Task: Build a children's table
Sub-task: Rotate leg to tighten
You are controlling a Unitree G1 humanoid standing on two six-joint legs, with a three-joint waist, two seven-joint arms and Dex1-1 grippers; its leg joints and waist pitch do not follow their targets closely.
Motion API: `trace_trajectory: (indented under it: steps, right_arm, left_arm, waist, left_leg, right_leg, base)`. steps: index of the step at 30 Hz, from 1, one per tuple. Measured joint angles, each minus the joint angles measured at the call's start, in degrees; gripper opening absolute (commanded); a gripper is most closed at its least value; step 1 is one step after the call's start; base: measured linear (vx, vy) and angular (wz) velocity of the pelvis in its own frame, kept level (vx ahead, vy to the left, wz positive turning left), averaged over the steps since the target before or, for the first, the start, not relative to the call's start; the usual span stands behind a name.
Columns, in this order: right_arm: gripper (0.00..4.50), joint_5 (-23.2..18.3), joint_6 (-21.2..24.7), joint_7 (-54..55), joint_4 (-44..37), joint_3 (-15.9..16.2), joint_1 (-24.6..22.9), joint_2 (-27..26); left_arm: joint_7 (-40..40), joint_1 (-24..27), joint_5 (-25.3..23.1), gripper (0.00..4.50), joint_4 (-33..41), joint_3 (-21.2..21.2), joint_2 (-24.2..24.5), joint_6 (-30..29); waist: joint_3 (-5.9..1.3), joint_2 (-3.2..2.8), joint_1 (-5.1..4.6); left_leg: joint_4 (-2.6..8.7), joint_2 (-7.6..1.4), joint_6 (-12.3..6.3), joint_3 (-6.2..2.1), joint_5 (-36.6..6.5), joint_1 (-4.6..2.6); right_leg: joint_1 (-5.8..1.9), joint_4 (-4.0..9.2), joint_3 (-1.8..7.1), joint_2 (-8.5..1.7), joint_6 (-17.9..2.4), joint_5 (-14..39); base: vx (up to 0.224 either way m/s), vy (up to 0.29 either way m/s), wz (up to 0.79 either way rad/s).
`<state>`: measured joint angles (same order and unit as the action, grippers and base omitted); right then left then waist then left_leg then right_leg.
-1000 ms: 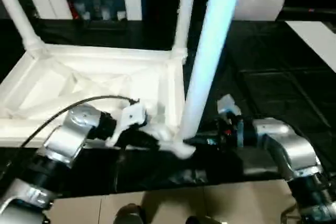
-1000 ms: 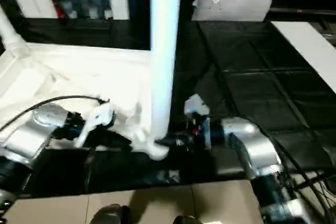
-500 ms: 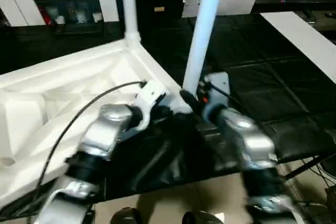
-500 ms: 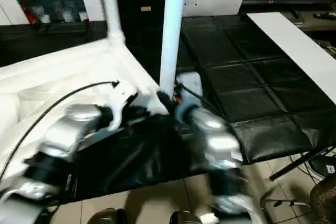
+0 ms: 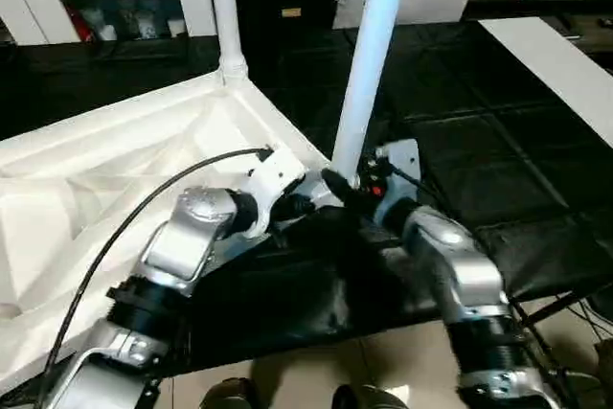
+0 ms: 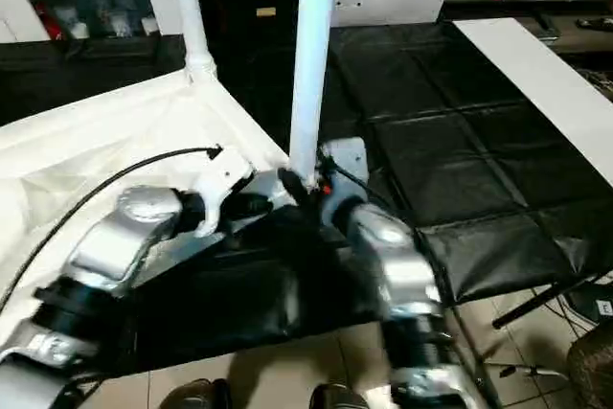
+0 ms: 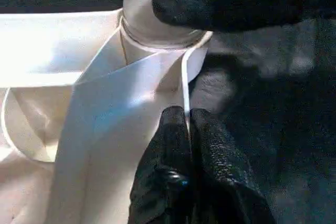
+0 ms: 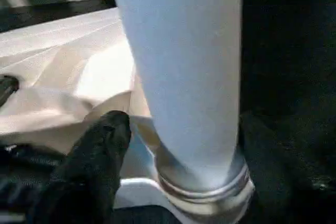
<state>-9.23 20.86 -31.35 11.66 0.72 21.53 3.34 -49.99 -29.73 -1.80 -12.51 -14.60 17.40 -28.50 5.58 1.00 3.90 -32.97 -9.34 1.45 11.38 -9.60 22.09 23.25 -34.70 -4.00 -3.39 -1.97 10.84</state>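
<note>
While the white plastic children's table (image 5: 144, 160) lies upside down on the black mat-covered worktop (image 5: 498, 170), we work at its near right corner.

Our left hand (image 7: 188, 129) is pinched shut on the thin white rim of the square top, just beside the round corner socket (image 7: 157, 32). Our right hand (image 8: 173, 150) stands around the base of the long tapered white leg (image 5: 369, 64) that rises from that socket; one black finger (image 8: 97, 145) sits apart from the tube, so we judge this a loose hold, not a clamp. Another leg (image 5: 222, 7) stands at the far corner. The hollow plastic should prove light, stiff and rather slick; low on the leg, near the socket collar, looks the surest hold for turning, with the rim steadied against twisting.
</note>
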Motion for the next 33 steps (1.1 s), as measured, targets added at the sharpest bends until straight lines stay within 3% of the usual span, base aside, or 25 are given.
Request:
trace_trajectory:
  steps: [4, 9, 15, 26, 33]
  right_arm:
    - [4.01, -0.91, -2.1, -12.79, -1.36, 2.94, -1.1, 9.27]
    - [4.01, -2.58, -3.74, -23.86, -2.08, 5.68, -1.16, 14.03]
    - [4.01, -6.95, -3.38, -37.33, -2.81, 7.58, -1.14, 19.75]
    - [2.99, -7.72, -2.78, -48.93, 0.13, 13.44, 2.84, 22.75]
    - [2.43, -7.22, -2.59, -50.59, 0.8, 14.75, 3.59, 22.77]
  left_arm:
    - [-9.37, 1.33, 2.46, 0.0, 0.27, -1.64, 5.98, 5.74]
    - [-18.95, 2.16, 3.97, 0.0, 0.29, -3.15, 10.43, 11.06]
    - [-27.17, 2.25, 5.96, 0.0, 0.21, -4.83, 13.79, 13.7]
    - [-33.51, 1.68, 6.49, 0.0, -0.21, -6.7, 15.17, 16.81]
    - [-33.69, 1.61, 6.51, 0.0, -0.23, -6.96, 15.24, 17.24]
  waist:
    - [0.04, 0.06, 1.24]
    - [0.04, 0.07, 2.6]
    - [0.07, 0.13, 2.88]
    - [0.08, 0.16, 3.92]
    - [0.09, 0.17, 4.25]
  left_leg:
    - [-0.02, -0.02, 0.02, 0.0, 0.01, -0.03]
    - [-0.19, -0.01, 0.01, 0.01, 0.01, -0.03]
    - [-0.29, 0.02, -0.07, 0.03, -0.04, -0.04]
    - [-0.52, -0.05, -0.06, 0.03, -0.03, -0.04]
    - [-0.51, -0.07, -0.06, 0.03, -0.03, -0.03]
  right_leg:
    - [-0.01, -0.04, -0.02, 0.0, 0.0, 0.0]
    - [-0.12, -0.06, -0.02, -0.04, -0.02, -0.02]
    - [-0.18, -0.09, -0.02, -0.1, -0.05, -0.03]
    - [-0.19, -0.23, -0.04, -0.09, -0.07, -0.04]
    - [-0.18, -0.24, -0.04, -0.08, -0.05, -0.03]
  base:
    - [0.0, 0.0, 0.0]
    - [0.0, 0.0, 0.0]
    - [0.0, 0.0, 0.0]
    - [0.0, 0.0, 0.0]
    - [0.0, 0.0, 0.0]
